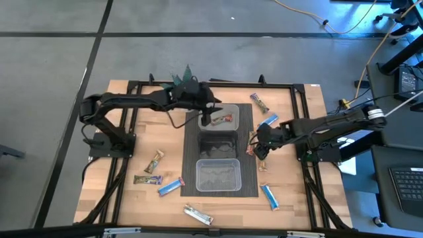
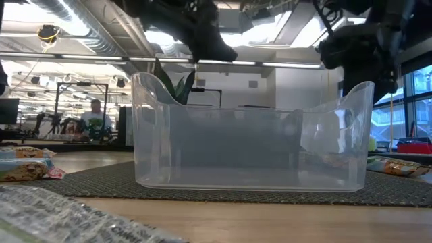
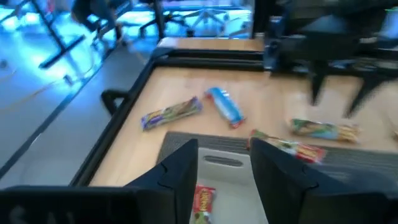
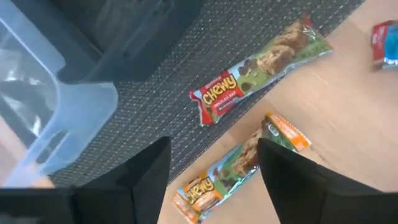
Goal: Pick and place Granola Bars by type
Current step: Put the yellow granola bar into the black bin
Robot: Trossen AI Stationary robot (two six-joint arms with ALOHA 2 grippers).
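Observation:
Wrapped granola bars lie scattered on the wooden table [image 1: 132, 99]. One red-ended bar [image 3: 202, 202] lies inside the far clear bin [image 1: 221, 118]. My left gripper [image 3: 225, 180] hangs open above that bin, nothing between its fingers. My right gripper [image 4: 214, 180] is open at the dark mat's right edge, pointing steeply down. Its fingers stand on either side of an orange-ended bar [image 4: 239, 165] that lies flat on the wood, just off the mat. Beside it a red-and-green bar [image 4: 258, 62] lies on the mat [image 4: 155, 74].
A second clear bin [image 1: 218, 175] stands on the mat's near part, with a potted plant [image 1: 185, 78] behind the far bin. Loose bars lie at the left [image 1: 154, 160], near [image 1: 197, 215] and right [image 1: 269, 196], and two at the far right [image 1: 260, 102].

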